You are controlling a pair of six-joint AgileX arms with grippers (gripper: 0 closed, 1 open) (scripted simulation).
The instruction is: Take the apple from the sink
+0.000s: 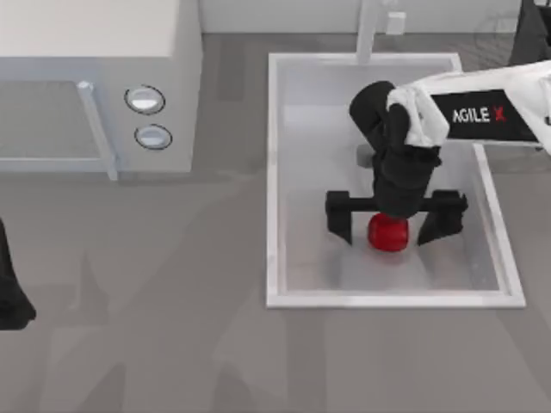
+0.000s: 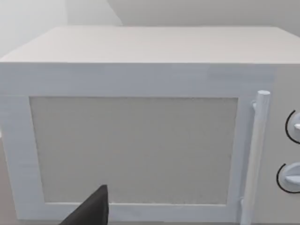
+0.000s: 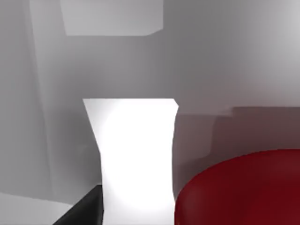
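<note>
The red apple [image 1: 387,233] lies on the floor of the white sink [image 1: 275,172], toward its near end. My right gripper [image 1: 389,225] reaches down into the basin and is open. Its two black fingers [image 1: 340,219] stand wide apart on either side of the apple, not touching it. In the right wrist view the apple [image 3: 243,187] looms large and close against the pale sink walls [image 3: 225,61]. My left arm [image 1: 10,297] is parked at the table's left edge.
A white microwave [image 1: 95,86] with two round knobs [image 1: 145,100] stands at the back left, and its door [image 2: 136,140] faces the left wrist camera. The white faucet post [image 1: 368,30] rises behind the sink. Grey countertop [image 1: 172,327] spreads in front.
</note>
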